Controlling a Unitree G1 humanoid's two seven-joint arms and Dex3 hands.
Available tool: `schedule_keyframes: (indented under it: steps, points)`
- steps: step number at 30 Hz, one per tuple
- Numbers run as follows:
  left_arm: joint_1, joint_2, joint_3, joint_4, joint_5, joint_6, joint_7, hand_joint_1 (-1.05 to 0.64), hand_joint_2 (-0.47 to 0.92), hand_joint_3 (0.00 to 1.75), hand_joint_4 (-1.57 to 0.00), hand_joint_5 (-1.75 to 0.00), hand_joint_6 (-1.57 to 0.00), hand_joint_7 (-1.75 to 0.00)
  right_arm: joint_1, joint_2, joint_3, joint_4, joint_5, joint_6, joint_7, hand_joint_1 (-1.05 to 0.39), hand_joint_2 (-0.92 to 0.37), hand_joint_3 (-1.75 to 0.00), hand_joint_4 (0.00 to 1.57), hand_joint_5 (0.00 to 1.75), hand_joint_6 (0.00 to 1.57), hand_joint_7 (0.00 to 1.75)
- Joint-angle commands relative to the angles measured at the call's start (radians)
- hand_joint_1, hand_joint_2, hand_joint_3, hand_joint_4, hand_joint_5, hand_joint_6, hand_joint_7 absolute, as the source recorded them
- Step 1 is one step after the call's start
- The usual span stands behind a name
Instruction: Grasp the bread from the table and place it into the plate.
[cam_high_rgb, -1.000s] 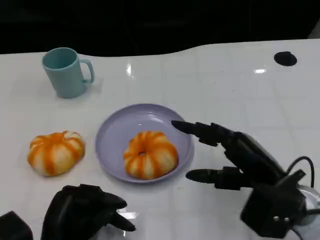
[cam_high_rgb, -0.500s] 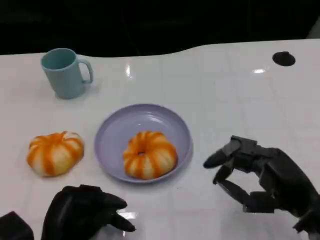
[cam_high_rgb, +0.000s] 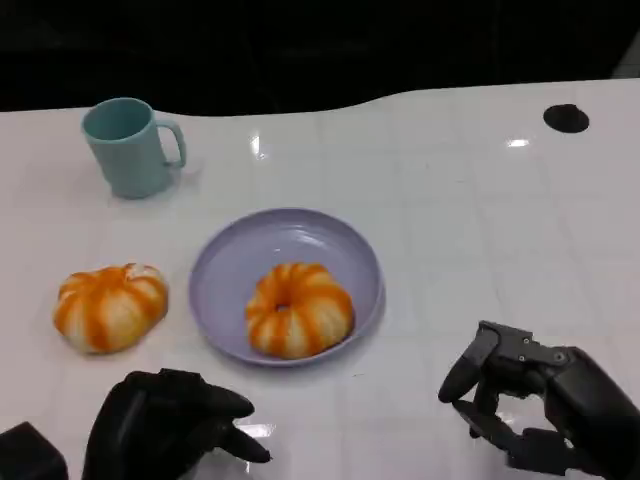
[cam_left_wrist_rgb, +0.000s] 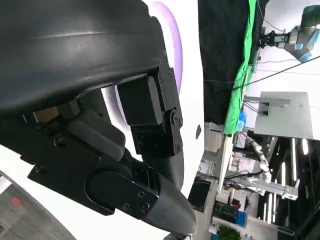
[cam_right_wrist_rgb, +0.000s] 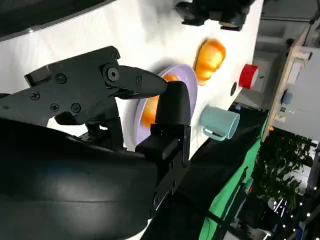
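Note:
A round orange-striped bread (cam_high_rgb: 299, 309) lies inside the lilac plate (cam_high_rgb: 290, 225) at the table's middle. A second, similar bread (cam_high_rgb: 110, 305) sits on the table to the left of the plate. My right hand (cam_high_rgb: 545, 405) hovers low at the near right, well clear of the plate, fingers loosely bent and one fingertip meeting the thumb, holding nothing. My left hand (cam_high_rgb: 165, 425) hovers at the near left with fingers curled in, empty. The right wrist view catches the plate (cam_right_wrist_rgb: 186, 80), the bread (cam_right_wrist_rgb: 150, 110) in it and the other bread (cam_right_wrist_rgb: 210, 59).
A teal mug (cam_high_rgb: 128, 146) stands at the back left. A small black disc (cam_high_rgb: 565, 117) is set in the table at the far right. The table's far edge runs along a dark background. A red object (cam_right_wrist_rgb: 248, 76) stands on the table.
My right hand has drawn back from the plate's right rim toward the near right corner, its straight fingers now bent. The bread stays in the plate. The left hand has not moved.

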Motion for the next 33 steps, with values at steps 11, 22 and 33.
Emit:
schedule_keyframes:
  steps: [11,22,33]
  points:
    - [0.006,0.014,0.003,-0.005,0.001,-0.007,0.004,-1.05,0.76,0.00,-1.57,-0.36,-1.57,-0.15,-0.030,0.020,-0.014,0.203,-0.062,-0.211,-0.083,-0.26,-0.76,-0.63,0.65,1.75,0.59,1.41]
    - [0.005,0.017,0.006,-0.002,-0.001,-0.011,0.001,-1.05,0.76,0.00,-1.57,-0.36,-1.57,-0.15,-0.063,0.014,-0.010,0.275,-0.079,-0.279,-0.094,-0.27,-0.77,-0.61,0.65,1.75,0.61,1.40]
    - [-0.009,0.018,0.008,0.016,-0.004,-0.008,-0.004,-1.05,0.76,0.00,-1.57,-0.36,-1.57,-0.15,-0.103,0.002,-0.016,0.309,-0.065,-0.278,-0.080,-0.27,-0.76,-0.59,0.69,1.75,0.62,1.39]
